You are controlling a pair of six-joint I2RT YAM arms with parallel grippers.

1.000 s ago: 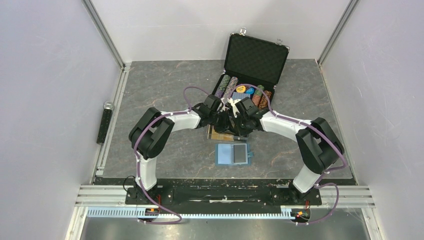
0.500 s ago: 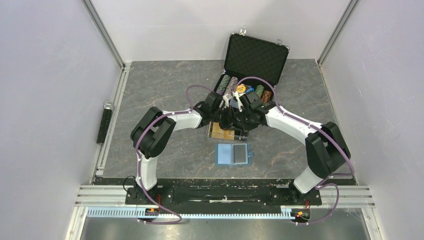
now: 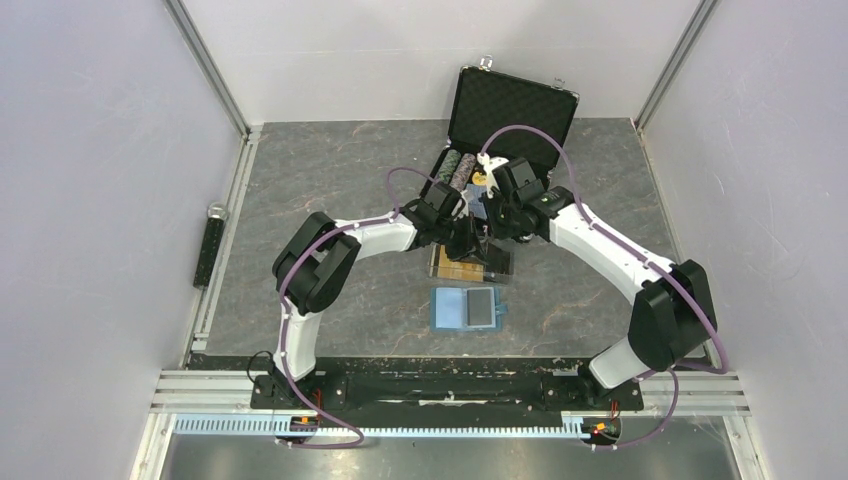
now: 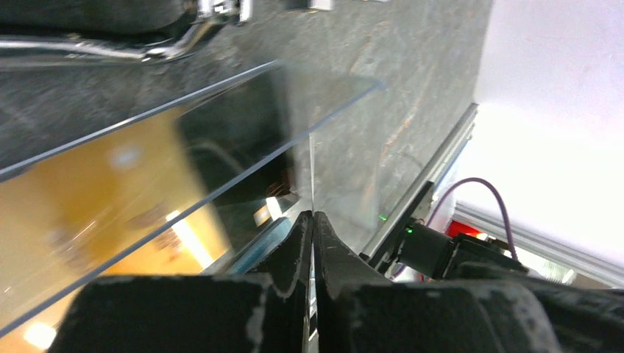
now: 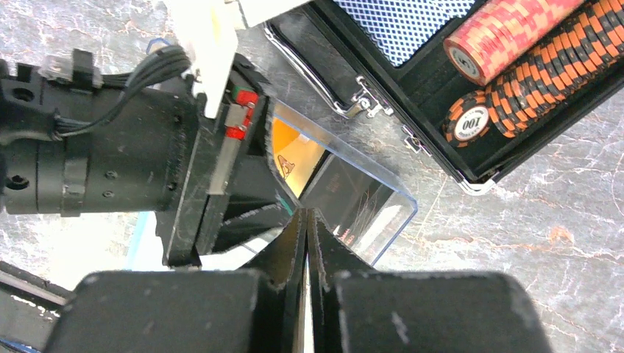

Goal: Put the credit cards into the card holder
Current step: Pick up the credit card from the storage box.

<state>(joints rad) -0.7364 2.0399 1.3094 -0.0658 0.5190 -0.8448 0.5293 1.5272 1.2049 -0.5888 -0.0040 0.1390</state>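
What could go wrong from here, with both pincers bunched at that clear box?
1. The left pincer looks shut on a thin wall of the clear box; that slick edge could slip or flex, jolting the orange-gold card seen through it.
2. The right pincer, shut, sits close beside the left wrist; a swing might knock them together.
3. The black case lies beside the box; a tug could snag it.

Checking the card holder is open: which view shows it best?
Top external: the card holder lies open and flat, fully unobstructed. The left wrist view is filled mostly by its own fingers and a clear plastic box, the right one largely by the grippers and the open case of poker chips; at most a bluish sliver there could be it.
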